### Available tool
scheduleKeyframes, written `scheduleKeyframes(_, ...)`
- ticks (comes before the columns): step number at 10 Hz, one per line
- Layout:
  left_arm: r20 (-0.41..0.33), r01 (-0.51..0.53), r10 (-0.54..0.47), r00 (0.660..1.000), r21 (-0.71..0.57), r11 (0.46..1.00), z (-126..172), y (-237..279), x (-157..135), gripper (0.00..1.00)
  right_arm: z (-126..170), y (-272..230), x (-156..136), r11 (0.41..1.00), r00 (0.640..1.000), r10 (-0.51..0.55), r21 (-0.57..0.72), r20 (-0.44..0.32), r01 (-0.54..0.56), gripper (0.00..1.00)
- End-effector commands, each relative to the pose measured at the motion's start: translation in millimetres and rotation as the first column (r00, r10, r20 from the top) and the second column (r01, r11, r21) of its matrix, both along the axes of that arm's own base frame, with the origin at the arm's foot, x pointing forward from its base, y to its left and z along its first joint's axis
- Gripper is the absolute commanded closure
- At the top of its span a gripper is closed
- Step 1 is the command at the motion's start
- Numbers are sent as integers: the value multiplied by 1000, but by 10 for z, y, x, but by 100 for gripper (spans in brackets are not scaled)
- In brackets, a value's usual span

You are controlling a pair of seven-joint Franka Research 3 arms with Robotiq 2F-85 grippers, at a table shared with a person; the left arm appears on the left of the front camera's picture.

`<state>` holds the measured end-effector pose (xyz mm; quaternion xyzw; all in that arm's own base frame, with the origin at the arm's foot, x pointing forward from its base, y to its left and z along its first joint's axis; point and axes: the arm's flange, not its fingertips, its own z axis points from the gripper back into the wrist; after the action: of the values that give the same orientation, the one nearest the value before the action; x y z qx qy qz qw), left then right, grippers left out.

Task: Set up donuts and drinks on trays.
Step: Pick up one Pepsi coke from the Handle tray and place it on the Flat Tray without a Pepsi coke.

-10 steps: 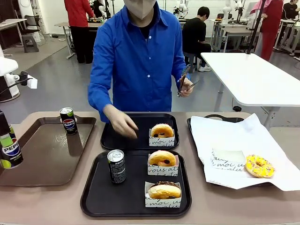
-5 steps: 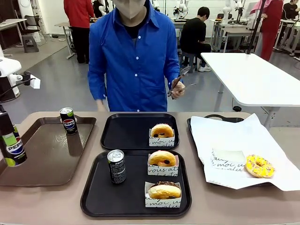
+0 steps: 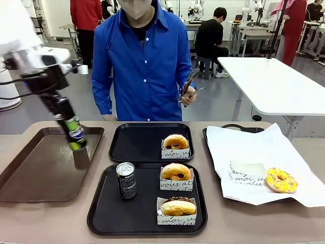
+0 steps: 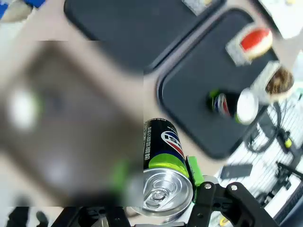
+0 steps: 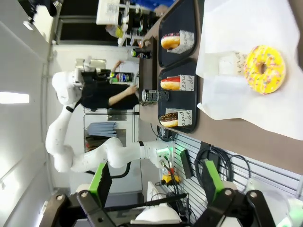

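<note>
Brown tray [image 3: 35, 173]: the held can [image 3: 75, 134] hangs in the air over its right-hand half, short of the black trays.
Near black tray [image 3: 104, 213]: it looks finished to us, with a standing can [image 3: 126, 180] on the left and two sleeved donuts [image 3: 175, 171] on the right.
Far black tray [image 3: 133, 145]: it has one sleeved donut [image 3: 175, 141] on its right half, a bare left half and no drink. We judge the step in hand is bringing its can across.
Left gripper [image 4: 156, 174]: it is clamped on the held can from the silver-top end, with green pads against its sides.
Right gripper [image 5: 155, 170]: the fingers are spread wide with nothing between them.
Held can: its long axis is tilted in line with the fingers, top up and left, base down toward the black trays. Next we need to right it over the bare half, base down and clear of rim and donut, before letting go.
</note>
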<state>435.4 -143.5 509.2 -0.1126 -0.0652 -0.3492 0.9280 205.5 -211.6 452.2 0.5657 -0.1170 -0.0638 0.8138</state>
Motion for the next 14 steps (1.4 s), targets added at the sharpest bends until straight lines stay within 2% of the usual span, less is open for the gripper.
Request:
scheduleKeyframes(1,43,-36,37,998,-29,999,-104,-276,391,41,3,-4,-3,1000,1000,4,17,25,-4,0)
scheduleKeyframes(3,36,-19,18,999,16,1000,-223,-451,605,41,3,-4,-3,1000,1000,4,17,25,-4,0)
scheduleKeyframes(4,2,-16,16,1000,40,999,-232,-470,505,41,3,-4,-3,1000,1000,4,17,25,-4,0)
scheduleKeyframes(5,-45,25,-21,999,85,996,-137,-366,170,41,3,-4,-3,1000,1000,4,17,25,-4,0)
scheduleKeyframes(7,-67,142,-133,989,148,979,95,64,-540,41,3,-4,-3,1000,1000,4,17,25,-4,0)
scheduleKeyframes(8,-101,223,-213,972,99,970,129,343,-936,41,3,-4,-3,1000,1000,4,17,25,-4,0)
scheduleKeyframes(9,-102,219,-211,972,75,973,114,515,-1124,41,3,-4,-3,1000,1000,4,17,25,-4,0)
scheduleKeyframes(11,-91,177,-171,981,68,982,51,623,-1203,41,3,-4,-3,1000,1000,4,17,25,-4,0)
scheduleKeyframes(14,-93,187,-181,979,71,980,57,648,-1149,41,3,-4,-3,1000,1000,4,17,25,-4,0)
